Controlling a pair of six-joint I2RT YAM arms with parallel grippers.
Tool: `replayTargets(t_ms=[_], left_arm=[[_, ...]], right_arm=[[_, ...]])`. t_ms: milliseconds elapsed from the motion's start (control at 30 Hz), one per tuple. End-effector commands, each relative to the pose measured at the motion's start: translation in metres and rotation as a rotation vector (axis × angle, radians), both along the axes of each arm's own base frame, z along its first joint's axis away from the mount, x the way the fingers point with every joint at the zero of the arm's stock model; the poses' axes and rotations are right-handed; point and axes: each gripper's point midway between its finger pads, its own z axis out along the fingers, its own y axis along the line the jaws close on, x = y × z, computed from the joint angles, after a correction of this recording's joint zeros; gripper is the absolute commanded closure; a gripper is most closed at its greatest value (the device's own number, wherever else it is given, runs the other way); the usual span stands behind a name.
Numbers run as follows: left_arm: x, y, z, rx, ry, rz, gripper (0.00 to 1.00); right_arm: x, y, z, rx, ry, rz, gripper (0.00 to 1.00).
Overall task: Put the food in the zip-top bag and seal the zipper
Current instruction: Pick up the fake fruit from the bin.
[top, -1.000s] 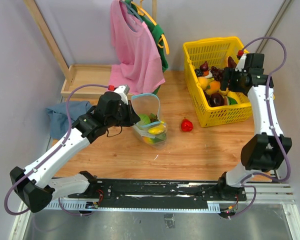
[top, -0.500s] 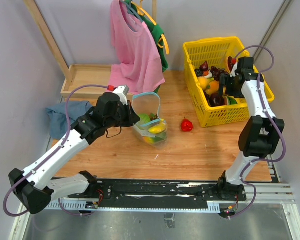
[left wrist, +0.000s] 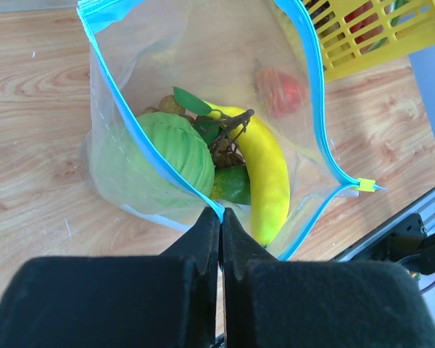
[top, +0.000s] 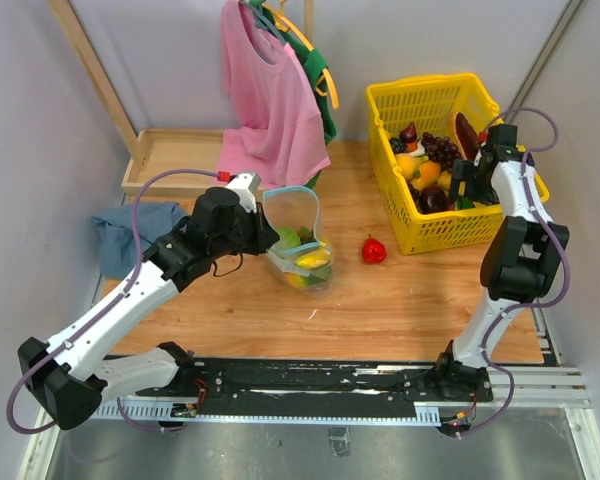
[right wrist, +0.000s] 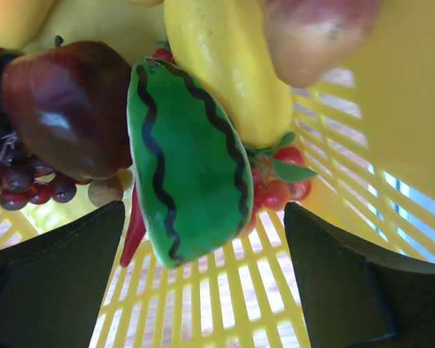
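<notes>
Yellow mesh basket (top: 425, 90) around the right gripper (right wrist: 203, 254). Clear zip-top bag (left wrist: 130, 65), banana (left wrist: 268, 174) inside, just ahead of the left gripper (left wrist: 219, 225), clenched on its teal zipper (left wrist: 152, 138). Green watermelon slice (right wrist: 185, 174) between the right gripper's wide-spread, empty jaws. Beyond the bag, perhaps a strawberry (top: 374, 250).

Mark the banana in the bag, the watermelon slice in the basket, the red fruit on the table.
banana (left wrist: 268, 170): left wrist view, middle of its yellow body.
watermelon slice (right wrist: 190, 170): right wrist view, striped green rind.
red fruit (top: 373, 250): top external view, its centre.
</notes>
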Motion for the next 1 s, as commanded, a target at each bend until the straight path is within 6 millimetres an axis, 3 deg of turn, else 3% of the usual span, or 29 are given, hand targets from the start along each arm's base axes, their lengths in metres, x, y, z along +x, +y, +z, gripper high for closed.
replayTargets(t_ms=[0,133,233,433,533,633,733,800,967], left_arm=[[0.004,0.0,0.013,-0.011,-0.08,-0.014,1.0],[0.003,0.001,0.014,-0.01,-0.09,-0.016,1.0],[0.004,0.001,0.013,-0.009,-0.091,-0.017,1.0],[0.003,0.001,0.009,-0.01,-0.082,-0.014,1.0],[0.003,-0.001,0.008,-0.015,-0.082,-0.017,1.0],[0.003,-0.002,0.008,-0.017,-0.082,-0.024,1.0],[0.003,-0.001,0.008,-0.014,-0.086,-0.023,1.0],[0.003,0.0,0.008,-0.011,-0.089,-0.022,1.0],[0.004,-0.001,0.006,-0.013,-0.088,-0.025,1.0]], right_arm=[[0.008,0.003,-0.027,0.068,0.053,0.04,0.07],[0.009,0.014,-0.04,0.13,0.073,0.08,0.05],[0.007,0.038,-0.036,0.233,0.063,0.144,0.05],[0.001,0.093,0.028,0.442,-0.089,0.302,0.08],[-0.008,0.106,0.043,0.516,-0.081,0.328,0.09],[-0.008,0.084,0.043,0.393,-0.061,0.252,0.1],[-0.007,0.03,0.044,0.128,-0.039,0.091,0.14],[-0.005,0.005,0.047,0.008,-0.038,0.012,0.18],[-0.004,-0.025,0.026,-0.124,0.051,-0.061,0.3]])
